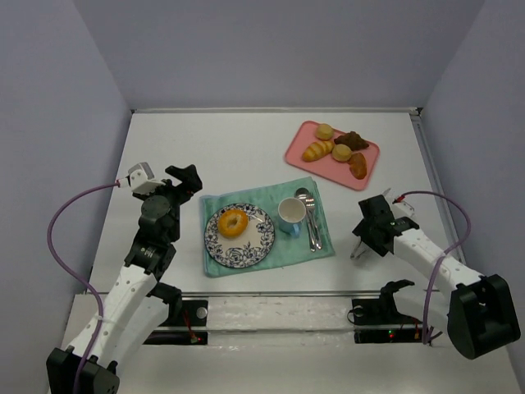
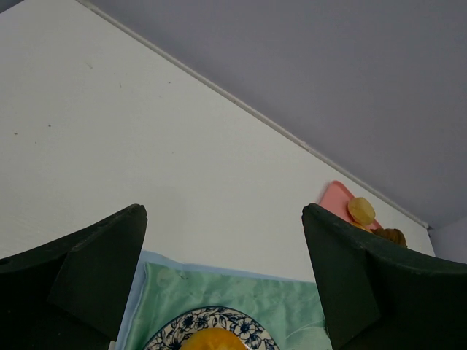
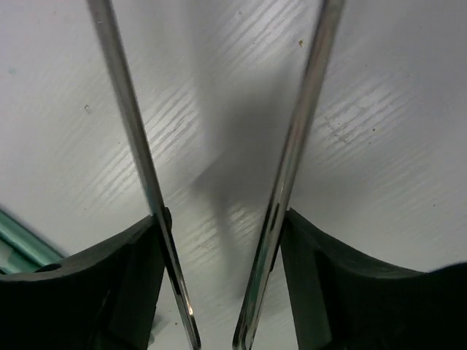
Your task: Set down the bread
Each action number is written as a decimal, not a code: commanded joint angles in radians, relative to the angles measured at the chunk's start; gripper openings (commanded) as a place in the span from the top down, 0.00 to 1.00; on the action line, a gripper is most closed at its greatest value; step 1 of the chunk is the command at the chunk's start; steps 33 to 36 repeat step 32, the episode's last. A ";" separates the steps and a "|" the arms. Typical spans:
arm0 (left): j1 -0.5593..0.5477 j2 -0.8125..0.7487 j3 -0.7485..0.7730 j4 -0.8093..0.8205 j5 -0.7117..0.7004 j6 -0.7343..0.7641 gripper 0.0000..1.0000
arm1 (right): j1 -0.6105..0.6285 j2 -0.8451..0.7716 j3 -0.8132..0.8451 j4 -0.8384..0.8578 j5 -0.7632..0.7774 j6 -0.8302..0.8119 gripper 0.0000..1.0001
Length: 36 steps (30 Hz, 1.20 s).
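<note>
Left fingers (image 2: 95,270) stand spread wide above the bench (image 1: 164,139), gripping nothing. Just to their right the bread (image 1: 233,222) sits on the patterned plate (image 1: 256,248), which lies on the green cloth (image 1: 320,245) with a cup (image 1: 291,215) alongside. Further right, well apart from the bread, the right fingers (image 3: 95,284) clamp a pair of metal tongs (image 3: 135,138), its arms splayed over bare bench.

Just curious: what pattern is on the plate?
Blue-and-white floral plate, clearest in the top view.
</note>
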 commanded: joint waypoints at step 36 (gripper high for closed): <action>-0.001 -0.041 -0.001 0.026 -0.037 -0.003 0.01 | -0.005 -0.372 0.332 -0.117 0.387 -0.166 0.00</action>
